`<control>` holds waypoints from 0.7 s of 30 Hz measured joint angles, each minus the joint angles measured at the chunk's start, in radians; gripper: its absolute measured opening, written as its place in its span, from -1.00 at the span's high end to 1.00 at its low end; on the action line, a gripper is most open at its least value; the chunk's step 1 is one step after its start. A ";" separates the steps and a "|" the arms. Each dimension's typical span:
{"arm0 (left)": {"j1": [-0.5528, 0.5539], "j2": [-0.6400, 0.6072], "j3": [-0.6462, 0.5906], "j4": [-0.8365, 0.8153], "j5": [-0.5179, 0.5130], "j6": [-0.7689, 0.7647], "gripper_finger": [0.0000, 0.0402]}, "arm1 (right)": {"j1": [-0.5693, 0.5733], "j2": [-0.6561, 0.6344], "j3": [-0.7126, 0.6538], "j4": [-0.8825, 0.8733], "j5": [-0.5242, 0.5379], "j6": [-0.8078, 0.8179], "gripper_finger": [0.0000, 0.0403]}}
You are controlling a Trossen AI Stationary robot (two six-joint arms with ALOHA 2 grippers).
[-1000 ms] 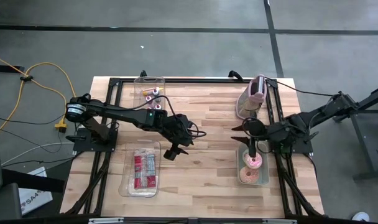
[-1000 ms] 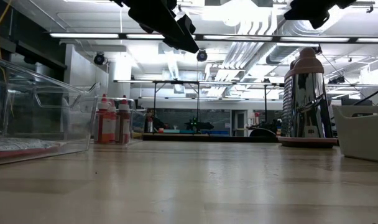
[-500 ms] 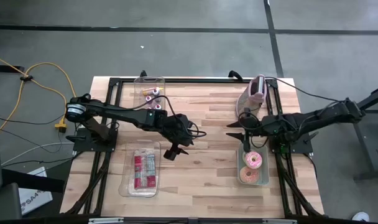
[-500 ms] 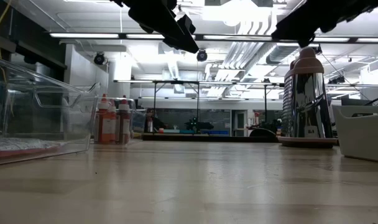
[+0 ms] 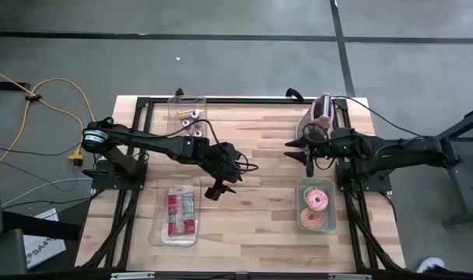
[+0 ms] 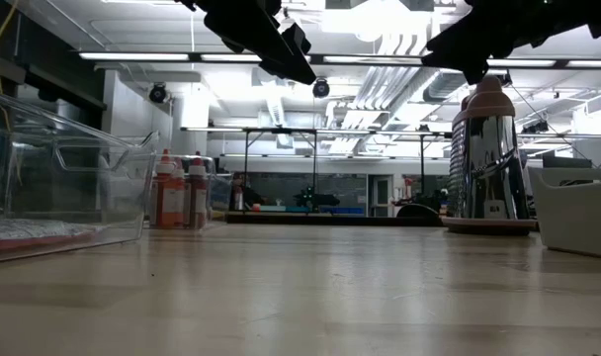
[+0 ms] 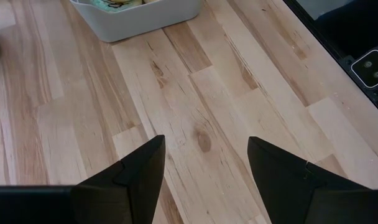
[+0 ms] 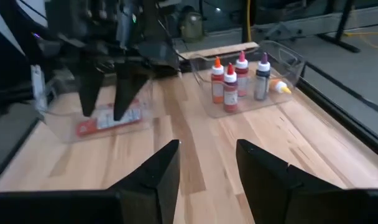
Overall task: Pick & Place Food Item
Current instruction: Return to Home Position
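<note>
Just beyond the rectangular gray plastic bin (image 7: pixel 145 17), the right gripper (image 8: pixel 207 145), fingers spread and empty like those of the left gripper (image 7: pixel 205 140) at mid-tabletop, should withdraw high.

Lying flat in open gray bin (image 5: pixel 300 204), lower right of frame: pink donut (image 5: pixel 317 200), frosting up, just beside second donut (image 5: pixel 310 218).

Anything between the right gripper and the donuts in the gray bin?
Nothing visible. The open right gripper hangs over bare table beside the gray bin; the donuts lie uncovered inside. The grater stands on its far side, away from the bin. Left gripper waits mid-table.
</note>
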 joint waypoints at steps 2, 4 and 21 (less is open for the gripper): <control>0.000 0.000 0.000 0.000 0.000 0.000 -0.11 | -0.035 -0.019 0.000 -0.007 -0.050 -0.005 0.27; 0.000 0.000 0.000 0.000 0.000 0.000 -0.11 | -0.064 -0.054 0.000 -0.035 -0.088 -0.015 0.27; 0.000 0.000 0.000 0.000 0.000 0.000 -0.11 | -0.086 -0.377 -0.270 -0.022 -0.003 0.086 0.27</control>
